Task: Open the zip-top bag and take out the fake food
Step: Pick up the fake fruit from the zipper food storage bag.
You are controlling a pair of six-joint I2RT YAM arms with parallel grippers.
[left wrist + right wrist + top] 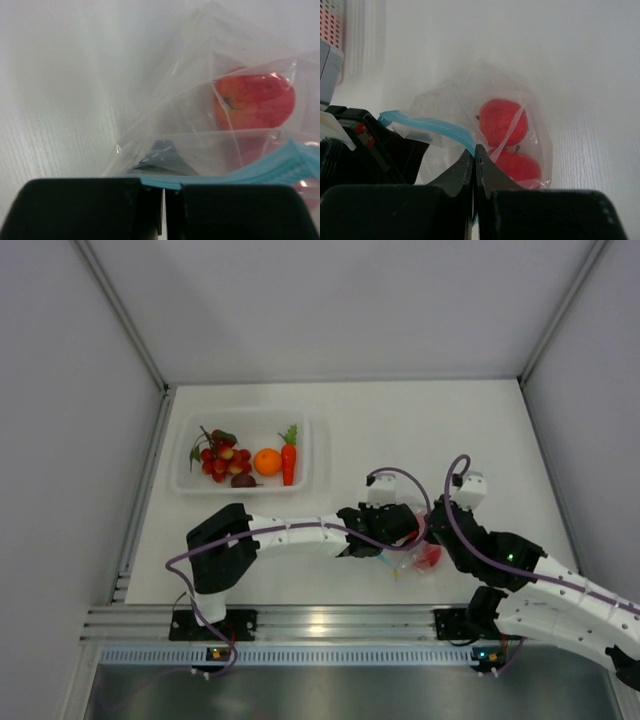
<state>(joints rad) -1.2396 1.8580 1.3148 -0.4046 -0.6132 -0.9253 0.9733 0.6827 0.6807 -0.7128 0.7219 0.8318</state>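
Left pincer, right pincer on bag

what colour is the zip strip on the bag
Teal-blue. The zip strip of the zip-top bag shows best in the right wrist view.

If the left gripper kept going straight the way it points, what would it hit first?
The zip-top bag the left gripper pinches; past its film, probably the red fruit inside.
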